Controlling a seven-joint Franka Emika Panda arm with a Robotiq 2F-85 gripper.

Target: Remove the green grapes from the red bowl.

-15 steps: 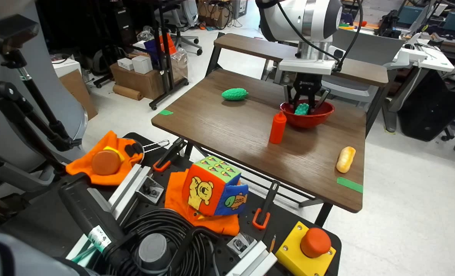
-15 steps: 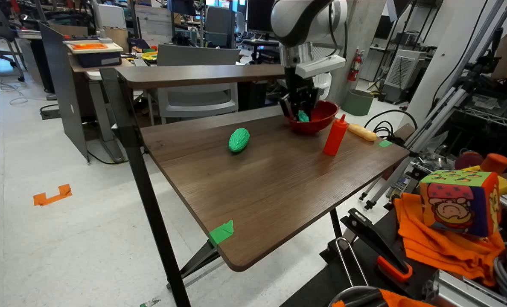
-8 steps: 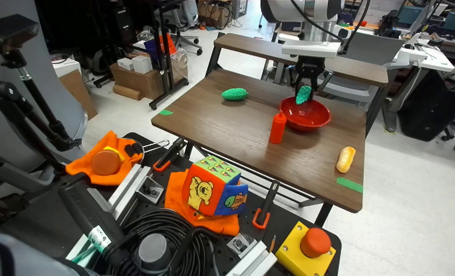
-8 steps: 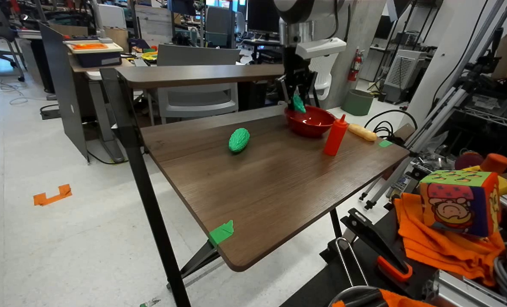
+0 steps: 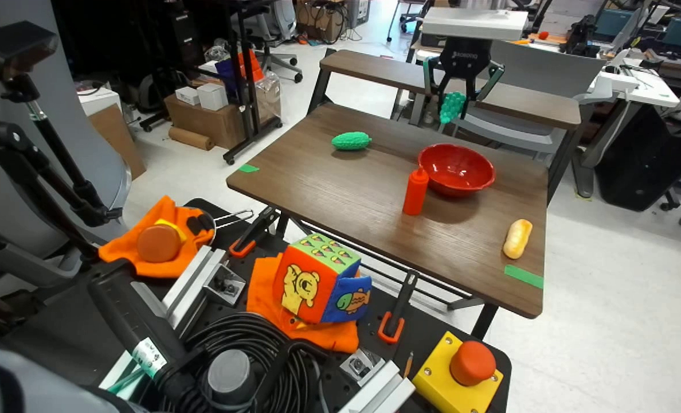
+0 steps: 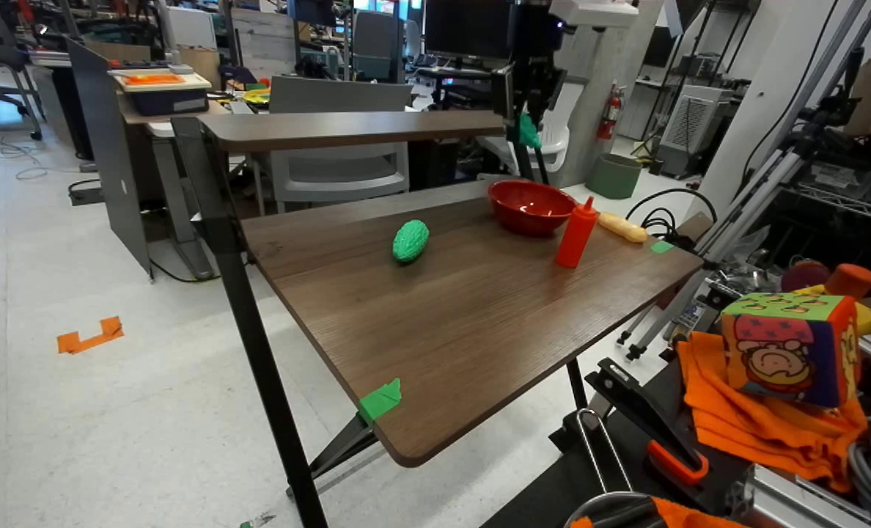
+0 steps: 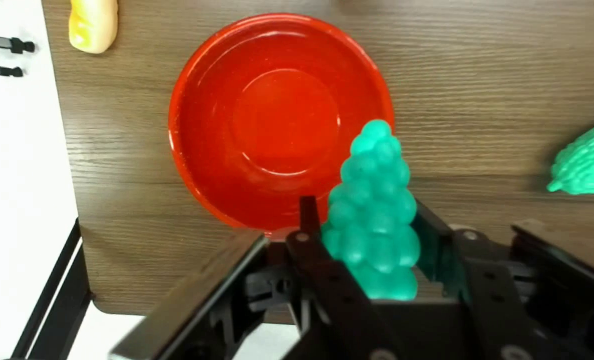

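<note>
Plainly, the red bowl [image 7: 282, 115] shows its bare, glossy floor, with a red squeeze bottle [image 5: 415, 195] standing near. Above rim height, the gripper [image 5: 453, 112], lettered "ROBOTIQ", pinches the green grapes [image 7: 374, 215].

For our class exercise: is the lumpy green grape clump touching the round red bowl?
Apart: both exterior views show a clear gap between the clump and the bowl below.

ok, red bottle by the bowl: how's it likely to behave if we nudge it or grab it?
The red bottle would probably tip if nudged near the top: it stands upright, tall and narrow. Once down it might roll, since its body looks round. Its smooth-looking sides may be a bit slippery in a grip. Can't judge weight; no contents show.
</note>
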